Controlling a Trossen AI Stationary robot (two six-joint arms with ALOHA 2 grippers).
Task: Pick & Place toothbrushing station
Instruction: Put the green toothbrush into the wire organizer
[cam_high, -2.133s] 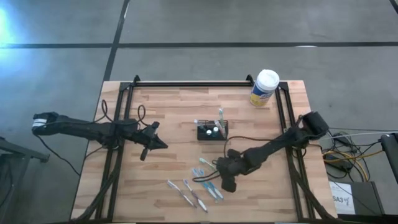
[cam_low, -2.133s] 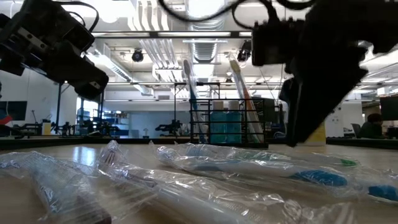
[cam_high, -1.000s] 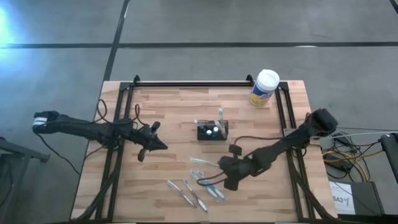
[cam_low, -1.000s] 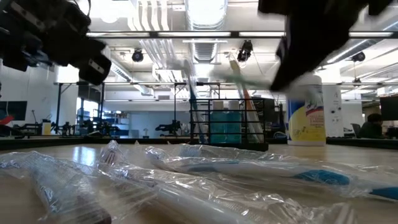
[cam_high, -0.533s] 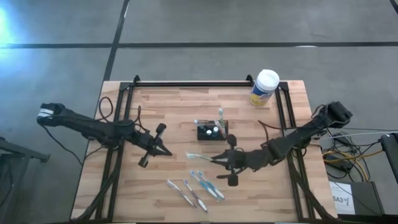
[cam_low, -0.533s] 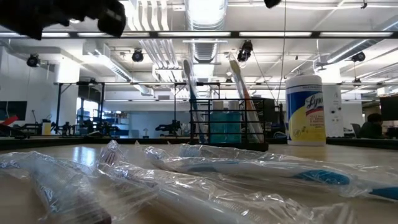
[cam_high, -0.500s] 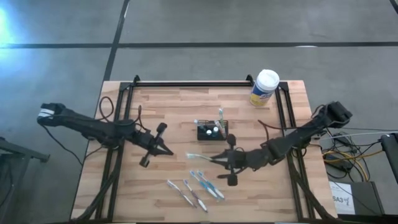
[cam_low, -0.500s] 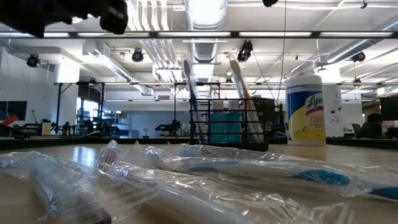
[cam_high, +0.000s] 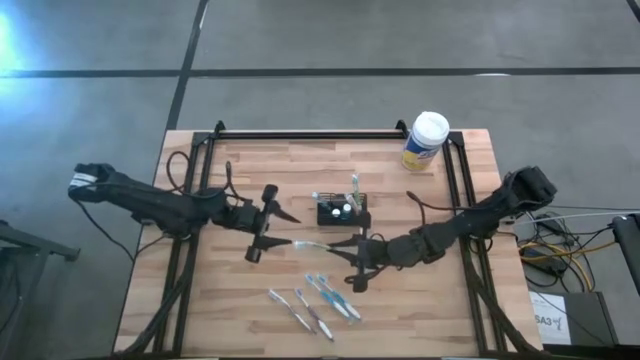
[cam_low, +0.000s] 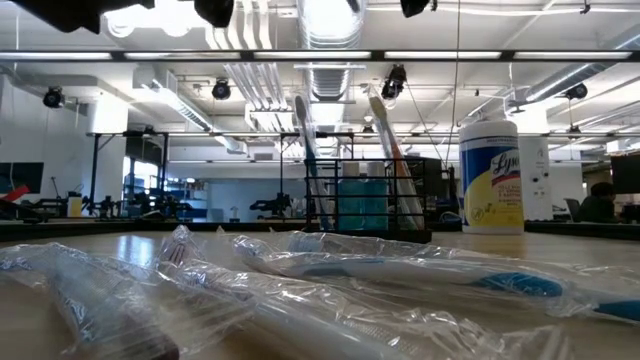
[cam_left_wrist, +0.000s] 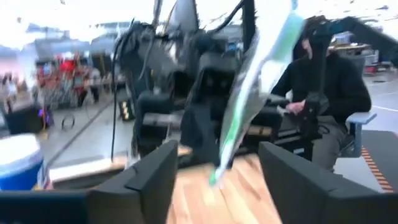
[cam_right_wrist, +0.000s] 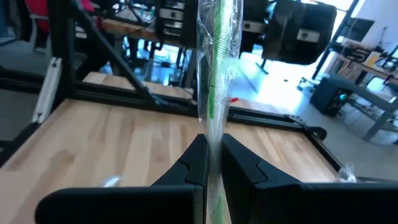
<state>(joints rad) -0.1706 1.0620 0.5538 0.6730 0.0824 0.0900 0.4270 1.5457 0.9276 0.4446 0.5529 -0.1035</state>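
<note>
The toothbrushing station (cam_high: 342, 210), a small black slotted caddy, stands at the table's middle with toothbrushes upright in it; the low view shows it too (cam_low: 365, 195). My right gripper (cam_high: 347, 249), just near of the station, is shut on a wrapped green toothbrush (cam_high: 315, 244) that reaches toward the table's left. My left gripper (cam_high: 283, 231) is open to the left of the station. The toothbrush's free end (cam_left_wrist: 249, 93) stands between its spread fingers; I see no touch. My right gripper pinches one end of the wrapped toothbrush (cam_right_wrist: 213, 134) between its two fingers, through the clear wrapper. The fingers lie about level and point toward the table's left. The toothbrush runs on along them, lifted clear of the table.
A yellow canister with a white lid (cam_high: 425, 140) stands at the far right corner. Several wrapped toothbrushes (cam_high: 318, 300) lie near the front edge, close to the low camera (cam_low: 300, 290). Black frame rails (cam_high: 190, 200) run along the table's sides. A seated person (cam_left_wrist: 323, 81) shows beyond the table.
My right gripper has risen and gone toward the far left, lifting the wrapped toothbrush off the table and turning it level, pointing left. My left gripper has risen, gone right toward the station and opened around the toothbrush's free end.
</note>
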